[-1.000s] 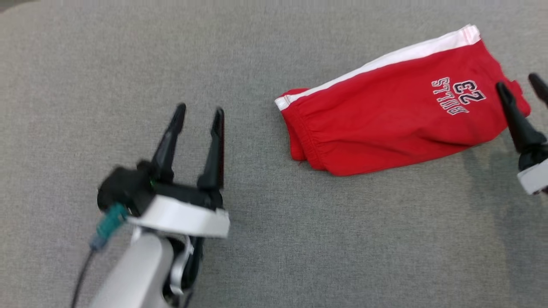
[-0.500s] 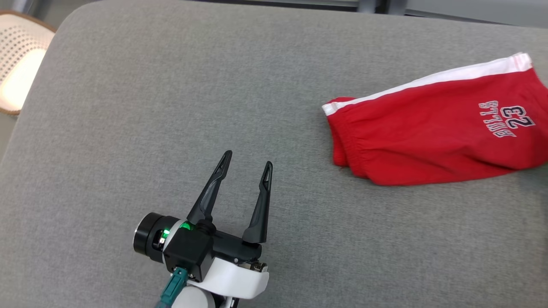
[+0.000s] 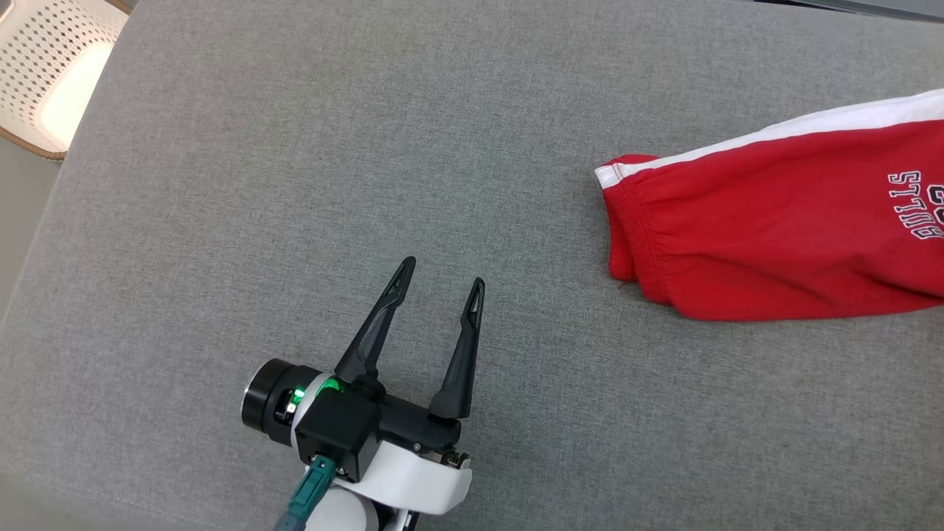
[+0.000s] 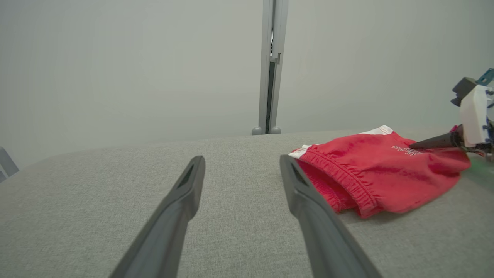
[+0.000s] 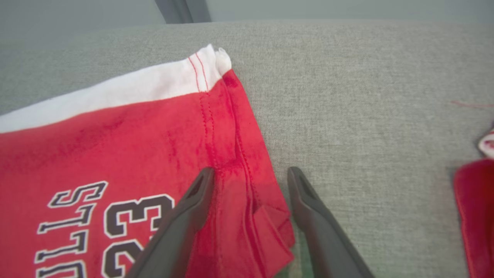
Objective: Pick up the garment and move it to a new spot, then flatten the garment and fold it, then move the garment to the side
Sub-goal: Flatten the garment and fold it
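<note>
The garment (image 3: 774,221) is a pair of red shorts with a white side stripe and "BULLS 23" lettering, lying folded on the grey cushion (image 3: 295,184) at the right. My left gripper (image 3: 443,271) stands open over bare cushion, well left of the waistband (image 4: 339,181), with nothing between its fingers (image 4: 181,200). My right gripper (image 5: 251,170) is starting to close at the leg-hem end of the garment (image 5: 115,135), its fingers standing either side of the bunched hem corner. One of its fingers (image 4: 436,142) reaches over the shorts in the left wrist view.
A white perforated basket (image 3: 44,74) stands past the cushion's far left corner. A grey post (image 4: 270,65) rises behind the cushion against a pale wall. Another piece of red cloth (image 5: 474,208) lies at the right edge of the right wrist view.
The head camera has swung left, so the garment now runs off the picture's right edge and the right gripper has left that view. The left gripper stays open; the right is starting to close.
</note>
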You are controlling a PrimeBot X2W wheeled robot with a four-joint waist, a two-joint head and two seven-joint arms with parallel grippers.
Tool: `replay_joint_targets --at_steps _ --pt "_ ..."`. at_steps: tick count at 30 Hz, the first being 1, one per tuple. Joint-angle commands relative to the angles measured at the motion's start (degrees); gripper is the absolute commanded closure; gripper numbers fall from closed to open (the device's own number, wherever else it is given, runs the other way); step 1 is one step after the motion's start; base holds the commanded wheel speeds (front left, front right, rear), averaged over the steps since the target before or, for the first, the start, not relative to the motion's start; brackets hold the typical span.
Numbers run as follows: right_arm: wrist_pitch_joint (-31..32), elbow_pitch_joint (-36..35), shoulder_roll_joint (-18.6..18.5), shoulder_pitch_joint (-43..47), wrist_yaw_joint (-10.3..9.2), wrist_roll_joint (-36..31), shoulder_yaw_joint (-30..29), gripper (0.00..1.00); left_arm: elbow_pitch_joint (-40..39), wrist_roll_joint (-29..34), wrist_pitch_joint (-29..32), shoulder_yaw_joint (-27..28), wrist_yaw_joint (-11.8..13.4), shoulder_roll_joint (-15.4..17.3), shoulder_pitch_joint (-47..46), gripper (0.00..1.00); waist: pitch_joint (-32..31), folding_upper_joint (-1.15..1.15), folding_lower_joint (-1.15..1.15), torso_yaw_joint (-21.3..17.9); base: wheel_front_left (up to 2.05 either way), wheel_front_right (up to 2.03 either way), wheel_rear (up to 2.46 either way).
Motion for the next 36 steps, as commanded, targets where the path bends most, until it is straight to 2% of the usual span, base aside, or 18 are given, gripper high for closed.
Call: replay_joint_targets --at_steps 1,2,12,20,23,30,36 --pt "0.98 0.27 0.98 0.61 -0.02 -0.5 0.9 0.72 0.21 0.35 -0.07 0.0 -0.01 0.11 -0.75 0.0 0.02 0.0 0.0 -0.11 0.0 0.0 0.0" --pt "0.26 -0.45 1.02 0.52 -0.02 -0.87 1.22 1.0 0.26 0.4 -0.07 -0.03 0.03 0.1 -0.9 0.0 0.03 0.0 0.0 -0.21 0.0 0.0 0.0" --pt "-8.07 -1.89 0.88 0.97 -0.04 -2.66 1.77 1.0 1.18 0.66 -0.06 0.45 -0.23 0.11 -0.53 0.0 -2.35 0.0 0.0 -4.16 0.0 0.0 0.0" --pt "-9.1 -2.56 -0.85 2.55 -0.04 -4.42 2.56 1.0 2.15 0.37 -0.07 0.31 -0.53 0.11 0.56 0.0 -4.83 0.0 0.0 -7.69 0.0 0.0 0.0" --pt "-9.99 -2.29 -2.01 1.69 -0.04 -7.6 3.23 1.0 2.38 0.21 -0.06 0.31 -0.17 0.12 0.88 0.0 -5.48 0.0 0.0 -8.66 0.0 0.0 0.0" --pt "-10.79 -4.83 2.16 -0.5 -0.03 -12.69 2.9 1.0 3.41 0.04 -0.07 0.45 -0.59 0.13 1.19 0.0 -7.06 0.0 0.0 -10.02 0.0 0.0 0.0" --pt "-9.16 -9.58 7.59 -0.72 -0.03 -16.85 1.98 1.0 4.02 -0.17 -0.06 0.45 -0.47 0.12 1.32 0.0 -8.01 0.0 0.0 -10.57 0.0 0.0 0.0"
